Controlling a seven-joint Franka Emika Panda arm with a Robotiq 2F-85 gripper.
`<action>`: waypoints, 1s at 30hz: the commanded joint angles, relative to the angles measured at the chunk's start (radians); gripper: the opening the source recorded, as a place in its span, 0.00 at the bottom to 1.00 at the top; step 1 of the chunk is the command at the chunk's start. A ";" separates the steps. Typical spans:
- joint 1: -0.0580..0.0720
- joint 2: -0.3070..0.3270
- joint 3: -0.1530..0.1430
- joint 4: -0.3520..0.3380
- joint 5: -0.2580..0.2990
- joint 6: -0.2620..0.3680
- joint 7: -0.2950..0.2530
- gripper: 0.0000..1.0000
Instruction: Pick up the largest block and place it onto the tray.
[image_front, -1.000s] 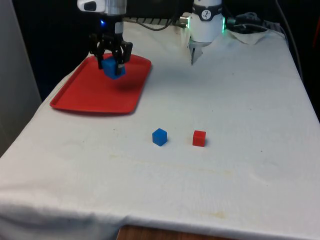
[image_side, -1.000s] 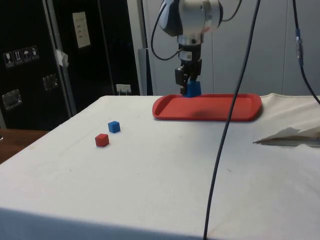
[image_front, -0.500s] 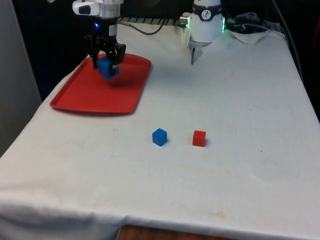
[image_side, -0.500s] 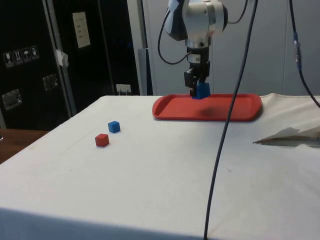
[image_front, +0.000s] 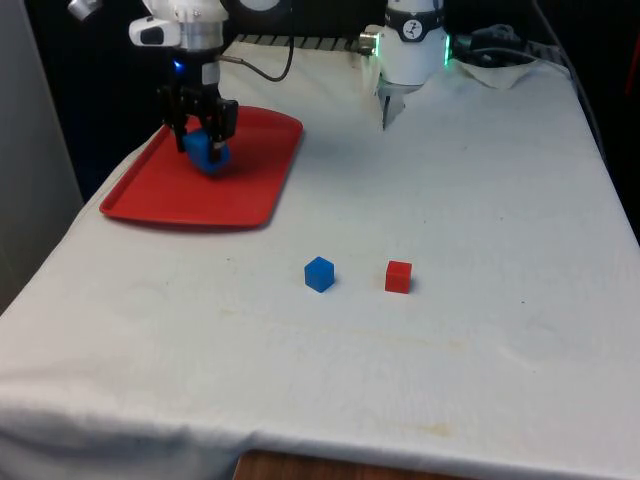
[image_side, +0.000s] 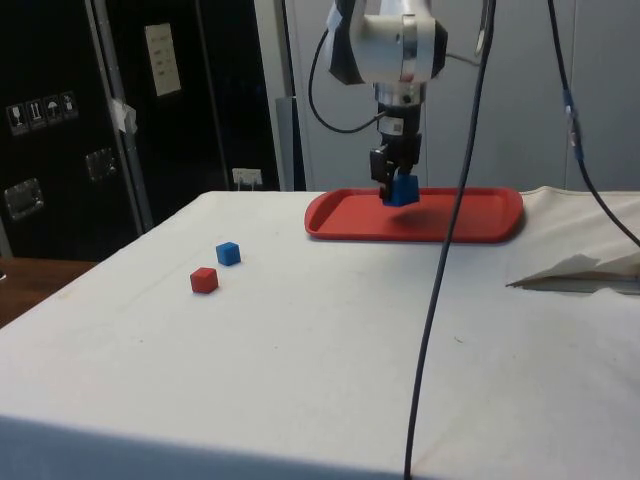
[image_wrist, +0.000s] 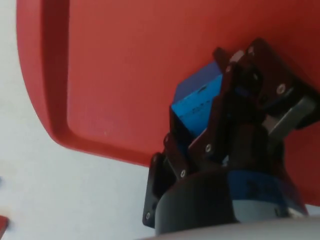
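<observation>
The tool (image_front: 203, 138) is clenched on the large blue block (image_front: 203, 150), one black finger on each side of it, and it hangs over the red tray (image_front: 160, 195) toward the end nearest the robot. From the side the large blue block (image_side: 402, 189) sits low over the tray floor, though I can't tell whether its underside touches the plastic or hangs just clear. In the wrist view the block (image_wrist: 197, 102) looks turned at an angle between the fingers, with one corner pointing down rather than a flat face.

That tilt is my worry. If the fingers let go while the block is above the floor and cocked like that, it would likely land on an edge and tumble — perhaps rolling toward the rim (image_wrist: 75, 142), which is low. Opening too early is the likely cause; pressing down too far is the other, since a hard push could skid the light tray across the cloth of the tabletop (image_front: 450, 200).

The small blue block (image_front: 319, 273) and the small red block (image_front: 398, 276) lie just beside each other, well apart from the tray, so they shouldn't be disturbed. A slow lowering until contact, then release, looks safest to me.
</observation>
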 joint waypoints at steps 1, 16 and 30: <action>-0.004 -0.005 0.001 0.003 0.015 -0.007 -0.016 0.17; 0.011 0.006 -0.011 -0.001 0.011 -0.004 -0.008 1.00; 0.034 -0.037 -0.051 -0.003 -0.009 -0.019 -0.005 1.00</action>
